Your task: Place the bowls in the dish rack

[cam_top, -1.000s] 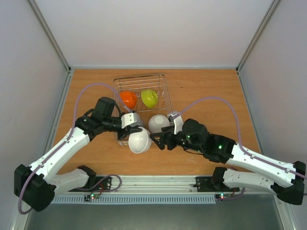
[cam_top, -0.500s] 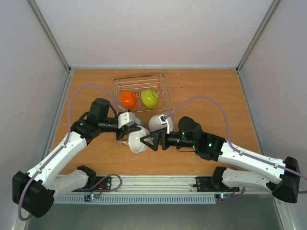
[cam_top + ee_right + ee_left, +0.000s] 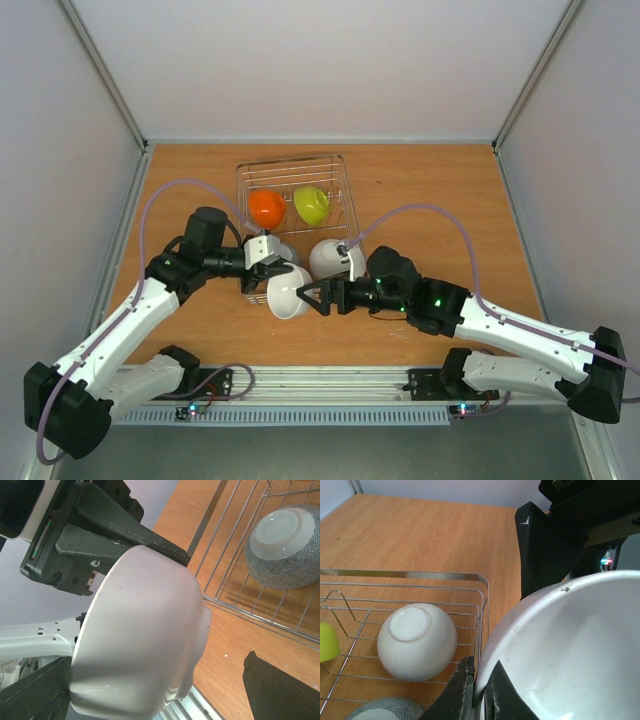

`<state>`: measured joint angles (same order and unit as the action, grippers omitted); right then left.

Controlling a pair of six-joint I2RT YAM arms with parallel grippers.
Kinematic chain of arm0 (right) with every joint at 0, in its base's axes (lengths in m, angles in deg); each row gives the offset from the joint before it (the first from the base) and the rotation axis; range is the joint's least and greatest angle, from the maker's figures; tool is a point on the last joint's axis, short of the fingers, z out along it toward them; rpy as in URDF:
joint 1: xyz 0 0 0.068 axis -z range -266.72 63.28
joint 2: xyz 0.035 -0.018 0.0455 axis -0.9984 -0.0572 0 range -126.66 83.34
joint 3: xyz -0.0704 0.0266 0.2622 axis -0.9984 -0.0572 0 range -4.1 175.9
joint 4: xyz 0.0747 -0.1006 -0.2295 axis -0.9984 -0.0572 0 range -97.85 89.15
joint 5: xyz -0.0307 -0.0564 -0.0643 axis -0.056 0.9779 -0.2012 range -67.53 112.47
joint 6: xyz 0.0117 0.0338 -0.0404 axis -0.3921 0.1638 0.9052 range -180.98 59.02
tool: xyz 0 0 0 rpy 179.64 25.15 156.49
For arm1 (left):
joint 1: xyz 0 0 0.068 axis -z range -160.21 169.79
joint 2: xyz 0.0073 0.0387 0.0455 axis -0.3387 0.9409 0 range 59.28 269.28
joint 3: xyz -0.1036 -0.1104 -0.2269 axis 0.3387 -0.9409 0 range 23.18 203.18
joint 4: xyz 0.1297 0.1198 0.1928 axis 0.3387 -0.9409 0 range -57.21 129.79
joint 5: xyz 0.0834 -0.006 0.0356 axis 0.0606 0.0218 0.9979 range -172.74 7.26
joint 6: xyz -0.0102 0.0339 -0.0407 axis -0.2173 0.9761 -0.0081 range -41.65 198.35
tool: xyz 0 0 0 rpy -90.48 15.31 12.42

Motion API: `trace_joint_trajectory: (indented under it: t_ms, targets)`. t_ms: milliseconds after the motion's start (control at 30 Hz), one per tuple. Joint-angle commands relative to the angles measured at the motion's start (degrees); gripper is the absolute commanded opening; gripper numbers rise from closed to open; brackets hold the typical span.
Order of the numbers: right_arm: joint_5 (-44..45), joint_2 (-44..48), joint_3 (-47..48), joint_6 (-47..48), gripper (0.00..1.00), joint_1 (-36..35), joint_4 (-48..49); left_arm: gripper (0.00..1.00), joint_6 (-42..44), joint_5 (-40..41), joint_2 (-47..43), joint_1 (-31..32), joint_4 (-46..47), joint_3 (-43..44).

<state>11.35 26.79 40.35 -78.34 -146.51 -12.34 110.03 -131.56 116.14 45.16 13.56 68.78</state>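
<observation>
We see the left gripper (image 3: 282,268) pinching the rim of a white bowl (image 3: 289,291); bowl tilted, hollow facing the left arm, just outside the dish rack (image 3: 290,160)'s near edge; right gripper (image 3: 308,298) spread wide either side of it

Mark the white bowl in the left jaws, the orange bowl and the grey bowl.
white bowl (image 3: 290,292), top view, its middle
orange bowl (image 3: 266,208), top view, its middle
grey bowl (image 3: 277,575), right wrist view, dotted side
</observation>
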Motion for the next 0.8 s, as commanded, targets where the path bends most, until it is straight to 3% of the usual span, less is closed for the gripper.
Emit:
trace_joint_trajectory:
  t_ms: [0, 333, 433, 500, 667, 700, 767]
  targets:
    - [1.10, -0.15, 0.74, 1.12, 0.92, 0.02, -2.21, 0.00, 0.05, -1.53, -1.14, -0.32, 3.55, -0.10]
    - [-9.18, -4.11, 0.23, -1.10, 0.91, 0.02, 7.13, 0.00, 0.05, -1.33, -1.23, -0.40, 3.61, -0.07]
    - [-11.50, -4.55, 0.28, -1.72, 0.85, 0.02, 8.90, 0.00, 0.29, -1.17, -1.46, -0.40, 3.59, -0.21]
    - [-12.63, -4.47, 0.44, -1.93, 0.74, 0.05, 9.76, 0.01, 0.39, -0.92, -1.65, -0.39, 3.65, -0.35]
    - [-13.87, -3.65, 1.30, -1.40, 0.10, 0.02, 8.88, 0.00, 0.48, -0.02, -1.92, -0.40, 4.27, -1.06]
    - [-13.70, -3.49, 1.55, -1.11, 0.03, 0.02, 8.14, 0.01, 0.49, 0.21, -1.95, -0.39, 4.33, -1.17]
    - [-13.23, -2.97, 1.86, -0.30, 0.01, 0.07, 6.80, 0.00, 0.40, 0.53, -2.07, -0.40, 4.44, -1.22]
